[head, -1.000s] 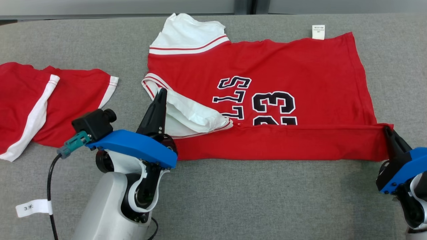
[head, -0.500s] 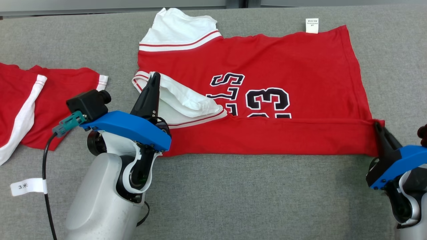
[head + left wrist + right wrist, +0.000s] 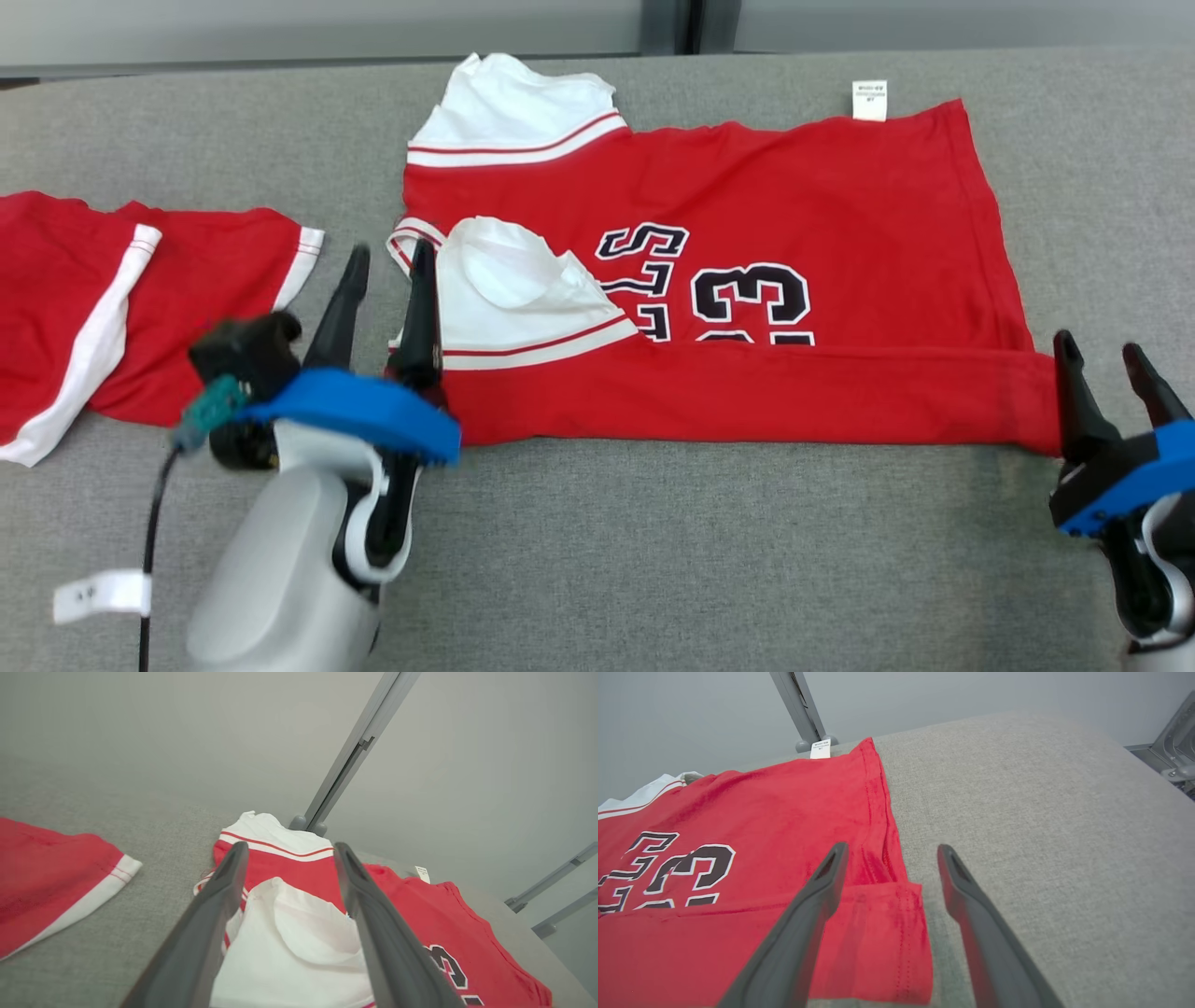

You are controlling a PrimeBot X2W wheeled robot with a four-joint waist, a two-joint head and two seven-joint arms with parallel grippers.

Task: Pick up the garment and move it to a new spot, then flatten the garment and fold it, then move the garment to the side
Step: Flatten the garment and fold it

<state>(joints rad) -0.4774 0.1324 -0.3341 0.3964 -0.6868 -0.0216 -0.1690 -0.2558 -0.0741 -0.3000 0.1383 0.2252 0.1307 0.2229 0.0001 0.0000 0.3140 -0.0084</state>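
Okay so, the garment (image 3: 747, 205), a red jersey, lies spread across the grey bench (image 3: 653, 560) with its near edge turned up into a long strip (image 3: 747, 397). Both arms are spread wide and holding nothing: the left end effector (image 3: 392, 250) sits by the white sleeve (image 3: 513, 299) at the strip's left end, and the right end effector (image 3: 1097, 345) is just off its right corner. I'd say the folding is partway. For the next grab I'd pinch both layers at each corner, lift both ends together and level, then carry them toward the far edge so the crease comes out straight. Watch that sleeve, it looks puffy and could bunch inside. Keep off the other red piece (image 3: 187, 280) too.
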